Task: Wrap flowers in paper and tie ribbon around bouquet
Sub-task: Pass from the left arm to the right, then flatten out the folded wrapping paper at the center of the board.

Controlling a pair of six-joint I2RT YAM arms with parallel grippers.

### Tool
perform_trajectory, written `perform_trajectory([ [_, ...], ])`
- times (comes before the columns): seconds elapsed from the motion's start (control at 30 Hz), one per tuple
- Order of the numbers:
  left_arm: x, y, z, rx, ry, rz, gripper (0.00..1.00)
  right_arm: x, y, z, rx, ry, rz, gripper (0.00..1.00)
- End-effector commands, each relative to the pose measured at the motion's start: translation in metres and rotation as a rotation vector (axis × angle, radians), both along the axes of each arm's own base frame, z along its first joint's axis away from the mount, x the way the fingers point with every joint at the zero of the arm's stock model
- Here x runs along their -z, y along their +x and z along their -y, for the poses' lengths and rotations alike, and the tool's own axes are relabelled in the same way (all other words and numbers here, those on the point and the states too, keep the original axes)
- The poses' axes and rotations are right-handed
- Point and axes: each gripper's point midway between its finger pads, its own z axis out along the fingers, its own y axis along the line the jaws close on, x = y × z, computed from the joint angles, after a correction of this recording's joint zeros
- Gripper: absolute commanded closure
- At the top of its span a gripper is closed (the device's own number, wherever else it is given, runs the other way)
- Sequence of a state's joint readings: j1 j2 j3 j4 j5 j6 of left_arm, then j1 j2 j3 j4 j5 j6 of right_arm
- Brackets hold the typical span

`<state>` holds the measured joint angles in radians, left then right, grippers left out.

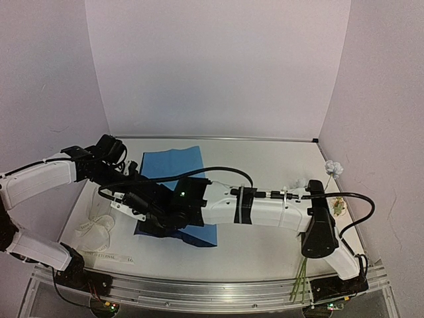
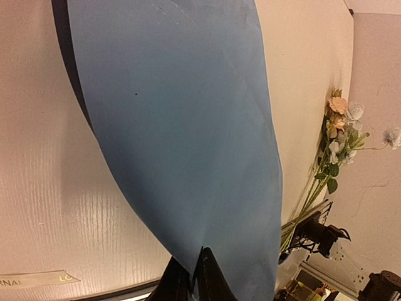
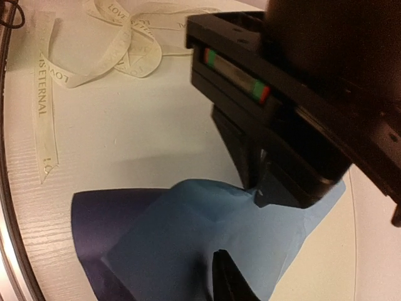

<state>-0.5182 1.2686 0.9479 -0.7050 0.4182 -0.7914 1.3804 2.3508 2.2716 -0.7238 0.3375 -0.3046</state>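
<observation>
Paper (image 2: 182, 125): clamped between the closed left gripper (image 2: 191, 279) jaws. Right gripper (image 3: 232, 282): positioned over paper; jaw state cannot be told.

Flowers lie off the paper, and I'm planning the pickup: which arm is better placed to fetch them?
Probably the right. The flowers lie at the far right, on that arm's own side, though the right gripper reaches across over the paper. The left gripper is shut on the paper's edge.

- Left arm (image 1: 40, 182): white shells, black joints.
- Right arm (image 1: 271, 209), frame centre: white links, black band, black elbow housing, green light.
- Black cable (image 1: 218, 168) arcs above it.
- Left gripper (image 2: 193, 266): dark tapered fingers.
</observation>
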Motion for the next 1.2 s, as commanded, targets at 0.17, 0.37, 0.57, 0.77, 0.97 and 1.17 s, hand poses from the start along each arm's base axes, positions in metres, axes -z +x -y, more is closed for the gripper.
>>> perform_trajectory([
  [0.17, -0.016, 0.0, -0.022, -0.096, 0.03, 0.121, 0.28, -0.043, 0.015, 0.019, 0.183, 0.176, -0.113, 1.0],
  [0.37, -0.018, -0.004, -0.048, -0.187, 0.077, 0.184, 0.06, -0.046, 0.036, 0.04, 0.415, 0.343, -0.319, 1.0],
  [0.57, 0.005, -0.016, -0.064, -0.253, 0.068, 0.158, 0.04, -0.054, 0.059, 0.054, 0.576, 0.485, -0.43, 1.0],
  [0.77, 0.027, -0.011, -0.045, -0.16, -0.008, 0.181, 0.07, -0.057, 0.083, 0.064, 0.719, 0.673, -0.545, 1.0],
  [0.97, 0.016, 0.013, -0.002, 0.036, -0.142, 0.285, 0.19, -0.06, 0.095, 0.074, 0.818, 0.848, -0.697, 1.0],
  [1.17, 0.031, 0.038, 0.038, 0.154, -0.212, 0.318, 0.32, -0.059, 0.106, 0.082, 0.931, 1.025, -0.892, 1.0],
])
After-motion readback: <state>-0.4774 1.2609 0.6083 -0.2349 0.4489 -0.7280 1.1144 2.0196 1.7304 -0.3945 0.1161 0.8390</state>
